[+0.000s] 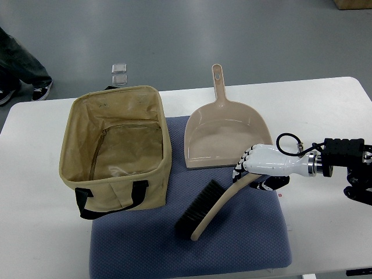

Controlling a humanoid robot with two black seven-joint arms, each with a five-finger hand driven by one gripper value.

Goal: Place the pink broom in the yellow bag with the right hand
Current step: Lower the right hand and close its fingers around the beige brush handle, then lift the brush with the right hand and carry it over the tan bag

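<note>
One white desk (325, 99) carries a blue-grey cloth mat (244, 244), an open tan fabric bag (116, 151), a pink plastic dustpan (224, 133) and a pink-handled, black-bristled broom (212, 209) lying on the mat, where the right hand (258, 165) has its fingers (241, 168) curled around the handle.

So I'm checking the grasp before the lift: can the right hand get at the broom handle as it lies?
Probably yes: the right hand already sits over the broom handle's upper end, with nothing between them.
</note>
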